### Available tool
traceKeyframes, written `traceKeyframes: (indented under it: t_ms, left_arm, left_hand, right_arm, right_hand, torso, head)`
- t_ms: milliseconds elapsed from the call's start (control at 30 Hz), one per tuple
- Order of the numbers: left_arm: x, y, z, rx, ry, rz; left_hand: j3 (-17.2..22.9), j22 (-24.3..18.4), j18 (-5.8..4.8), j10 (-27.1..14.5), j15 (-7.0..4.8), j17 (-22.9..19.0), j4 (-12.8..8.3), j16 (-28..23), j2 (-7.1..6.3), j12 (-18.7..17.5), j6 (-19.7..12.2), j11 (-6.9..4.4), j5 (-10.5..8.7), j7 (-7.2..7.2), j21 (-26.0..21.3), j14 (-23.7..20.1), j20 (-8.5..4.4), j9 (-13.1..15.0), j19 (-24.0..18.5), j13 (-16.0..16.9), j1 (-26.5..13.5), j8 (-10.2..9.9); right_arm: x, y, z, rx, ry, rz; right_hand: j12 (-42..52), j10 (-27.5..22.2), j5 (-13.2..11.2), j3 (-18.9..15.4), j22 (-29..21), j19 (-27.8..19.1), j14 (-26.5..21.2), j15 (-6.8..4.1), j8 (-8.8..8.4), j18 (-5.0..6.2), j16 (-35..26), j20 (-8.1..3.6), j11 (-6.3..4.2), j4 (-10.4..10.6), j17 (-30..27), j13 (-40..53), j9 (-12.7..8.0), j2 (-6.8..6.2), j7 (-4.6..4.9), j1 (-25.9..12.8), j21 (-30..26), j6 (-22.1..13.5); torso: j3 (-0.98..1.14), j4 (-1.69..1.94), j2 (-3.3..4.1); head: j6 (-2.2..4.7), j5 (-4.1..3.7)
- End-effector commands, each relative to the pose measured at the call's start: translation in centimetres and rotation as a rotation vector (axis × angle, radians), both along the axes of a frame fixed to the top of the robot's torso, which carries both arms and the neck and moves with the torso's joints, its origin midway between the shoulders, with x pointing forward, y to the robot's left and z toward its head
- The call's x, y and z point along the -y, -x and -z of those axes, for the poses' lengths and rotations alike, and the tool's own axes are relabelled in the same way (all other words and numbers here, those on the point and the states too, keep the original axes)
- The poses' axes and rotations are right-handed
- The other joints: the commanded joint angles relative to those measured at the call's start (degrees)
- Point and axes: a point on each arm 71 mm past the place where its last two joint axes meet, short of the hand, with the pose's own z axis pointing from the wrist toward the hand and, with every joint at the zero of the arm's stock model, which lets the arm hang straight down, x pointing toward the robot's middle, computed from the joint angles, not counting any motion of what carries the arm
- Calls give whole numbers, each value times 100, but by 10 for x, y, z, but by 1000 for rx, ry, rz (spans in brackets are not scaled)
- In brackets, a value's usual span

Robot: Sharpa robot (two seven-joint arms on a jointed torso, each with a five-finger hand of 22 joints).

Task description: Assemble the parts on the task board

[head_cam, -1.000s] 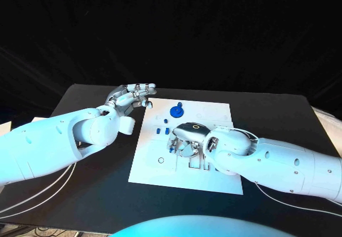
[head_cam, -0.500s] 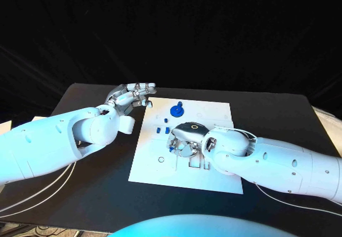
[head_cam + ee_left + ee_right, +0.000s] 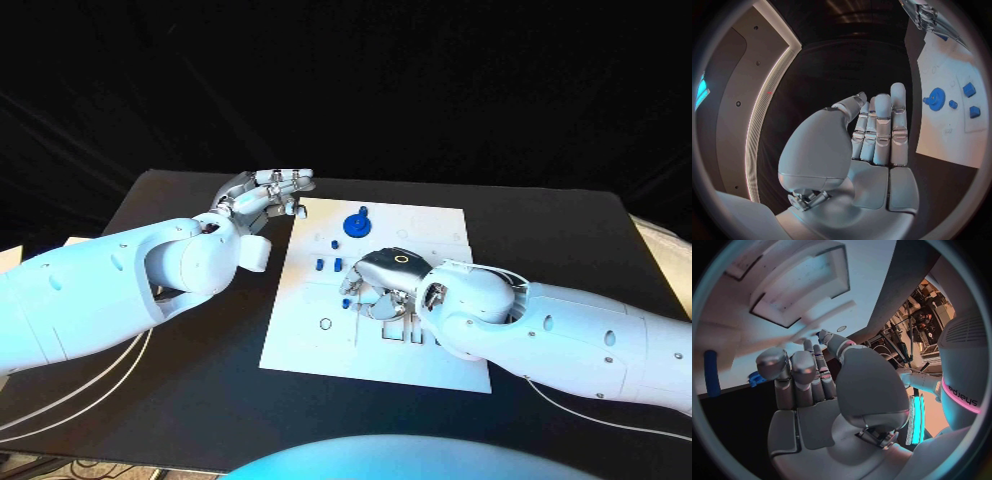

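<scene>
A white task board [image 3: 433,362] lies in the middle of the black tabletop [image 3: 188,400]. The right hand [image 3: 379,283] is down over the centre of the board, palm toward it, with its fingers curled in close together. In the right wrist view the fingers [image 3: 801,375] are bent inward over the board's raised white frames; whether they hold a part I cannot tell, since nothing shows plainly between them.

The left hand [image 3: 270,190] hovers off the board, just beyond its far left corner, above the bare tabletop. Its fingers [image 3: 882,127] are straight and held side by side, the thumb set apart from them, and it holds nothing.

Several blue parts stand or lie on the far half of the board. A blue gear [image 3: 359,222] with a small stem sits near the far edge, well away from the right hand; the left wrist view shows it too [image 3: 934,96]. Two small blue blocks [image 3: 327,264] stand side by side just beside the right hand, on its left-arm side. A small blue peg [image 3: 335,243] lies between the gear and the blocks. Near the board's left edge there is a small round hole [image 3: 326,324].
</scene>
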Motion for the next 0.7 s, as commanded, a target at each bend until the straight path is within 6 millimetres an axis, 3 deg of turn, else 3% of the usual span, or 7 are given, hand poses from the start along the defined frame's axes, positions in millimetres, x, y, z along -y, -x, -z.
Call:
traceKeyframes:
  t_ms: [33, 233, 467, 700]
  left_arm:
    - [1, 0, -1, 3, 12, 16]
    - [0, 0, -1, 2, 11, 14]
    - [-1, 0, -1, 2, 9, 11]
    - [-1, 1, -1, 2, 10, 12]
  left_hand:
    - [-32, -5, 62, -33, 11, -8, -3, -33, 46, 39, -40, -5, 10, -19, -39, -39, 16, -9, 41, 9, 11, 32]
    - [-32, -5, 62, -33, 11, -8, -3, -33, 46, 39, -40, -5, 10, -19, -39, -39, 16, -9, 41, 9, 11, 32]
    - [-32, -5, 62, -33, 11, -8, -3, -33, 46, 39, -40, -5, 10, -19, -39, -39, 16, -9, 41, 9, 11, 32]
    - [-32, -5, 62, -33, 11, -8, -3, -33, 46, 39, -40, -5, 10, -19, -39, -39, 16, -9, 41, 9, 11, 32]
  right_arm:
    - [3, 2, -8, 58, -48, 12]
    - [24, 3, -24, 48, -82, 56]
    - [69, -8, -54, 39, -16, 144]
    - [102, -15, -61, 56, 83, 204]
  right_hand:
    - [42, -22, 40, -42, -12, -28, 42, 47, 17, 92, -2, -4, -20, 12, -4, 8, 7, -59, -10, 2, -38, 4]
    - [97, -11, 71, -67, 3, -17, 38, 43, 38, 88, -12, 1, -25, 12, -23, 16, 19, -49, -15, 6, -30, 42]
    - [109, -291, 197, -364, -57, -27, 16, 49, -6, 97, -70, 17, -27, 45, -107, -8, 0, -145, -94, -64, -72, -100]
    - [181, -429, 222, -681, -102, -35, 15, 71, 3, 100, -91, 40, -6, 91, -148, -2, 4, -136, -174, -19, -107, -152]
  torso:
    - [2, -3, 0]
    - [2, -1, -1]
    - [-6, -12, -9]
    - [8, -34, -9]
  head:
    - [3, -10]
    - [34, -52]
    - [126, -177]
    - [179, -223]
